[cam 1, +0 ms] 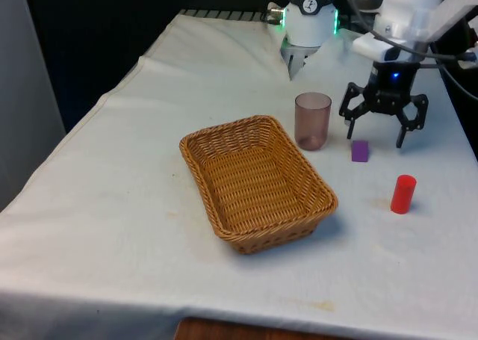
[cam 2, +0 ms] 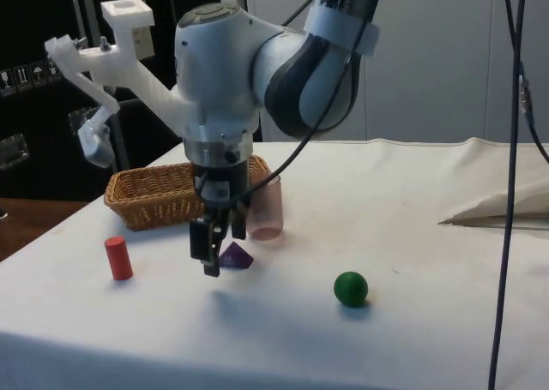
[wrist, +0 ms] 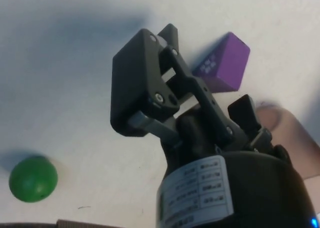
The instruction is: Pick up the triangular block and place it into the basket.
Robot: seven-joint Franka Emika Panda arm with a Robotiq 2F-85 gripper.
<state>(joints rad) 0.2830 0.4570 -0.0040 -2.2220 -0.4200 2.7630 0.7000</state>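
Observation:
The purple triangular block (cam 1: 360, 151) lies on the white cloth, right of the pink cup. It also shows in the side view (cam 2: 234, 255) and in the wrist view (wrist: 225, 62). My gripper (cam 1: 376, 137) hangs low over the cloth just behind the block, open, with nothing between its fingers. In the side view the fingertips (cam 2: 210, 255) reach almost to the cloth, close beside the block. The woven basket (cam 1: 224, 128) sits mid-table, on the front view's left of the block, with nothing in it.
A translucent pink cup (cam 1: 312, 121) stands between basket and block. A red cylinder (cam 1: 403, 194) stands upright nearer the front edge, on the front view's right. A green ball (cam 2: 350, 288) rests on the cloth beyond the gripper, seen in the side view.

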